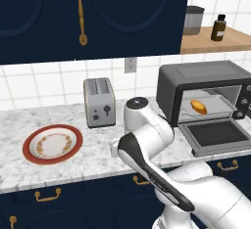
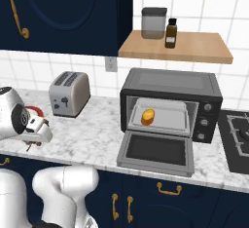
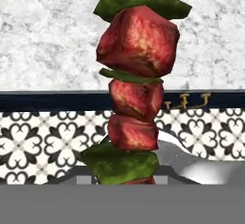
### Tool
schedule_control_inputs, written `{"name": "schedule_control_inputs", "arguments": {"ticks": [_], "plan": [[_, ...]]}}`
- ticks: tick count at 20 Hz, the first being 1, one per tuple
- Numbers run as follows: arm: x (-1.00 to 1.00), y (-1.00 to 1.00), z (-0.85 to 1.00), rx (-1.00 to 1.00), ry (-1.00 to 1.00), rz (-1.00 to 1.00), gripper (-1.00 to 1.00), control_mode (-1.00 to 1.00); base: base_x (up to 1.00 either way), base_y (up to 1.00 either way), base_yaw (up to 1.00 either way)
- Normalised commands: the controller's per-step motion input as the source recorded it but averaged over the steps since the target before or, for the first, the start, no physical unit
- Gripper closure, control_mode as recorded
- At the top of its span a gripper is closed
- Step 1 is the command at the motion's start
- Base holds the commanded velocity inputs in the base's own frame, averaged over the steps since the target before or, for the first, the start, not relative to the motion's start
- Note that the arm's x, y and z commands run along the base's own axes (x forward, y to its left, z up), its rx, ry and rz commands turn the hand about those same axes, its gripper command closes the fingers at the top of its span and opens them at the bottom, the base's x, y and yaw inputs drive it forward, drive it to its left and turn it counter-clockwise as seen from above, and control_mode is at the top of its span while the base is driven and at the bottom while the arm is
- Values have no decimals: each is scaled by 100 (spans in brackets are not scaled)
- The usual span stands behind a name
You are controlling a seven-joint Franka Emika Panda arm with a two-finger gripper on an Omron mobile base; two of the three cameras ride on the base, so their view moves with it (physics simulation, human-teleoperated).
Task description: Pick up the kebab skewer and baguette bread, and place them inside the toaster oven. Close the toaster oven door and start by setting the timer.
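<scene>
Left base view: you've got a marble counter point(image 1: 98, 167) across the middle, a plate point(image 1: 53, 144) at left, a toaster point(image 1: 99, 102) at centre, and the oven point(image 1: 206, 93) at right with its door point(image 1: 219, 136) dropped flat and the bread point(image 1: 198, 106) on the tray inside.

Right base view: the oven sits mid-frame, a shelf point(image 2: 175, 47) with a jar point(image 2: 154, 23) and bottle point(image 2: 170, 33) above, a stove point(image 2: 236, 139) at the right edge.

Hand view: the skewer point(image 3: 136, 74) fills the centre, running up from the bottom edge; patterned floor point(image 3: 43, 137) below the counter edge. The fingers are closed on the skewer.
</scene>
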Motion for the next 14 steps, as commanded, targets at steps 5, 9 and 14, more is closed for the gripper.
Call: {"name": "schedule_control_inputs", "arguments": {"ticks": [5,9,14], "plan": [[-32,-68,1,-1,0,0,100,-100,0,0,0],[-19,-97,1,0,0,0,100,-100,0,0,0],[-5,-100,1,0,0,0,100,-100,0,0,0]]}}
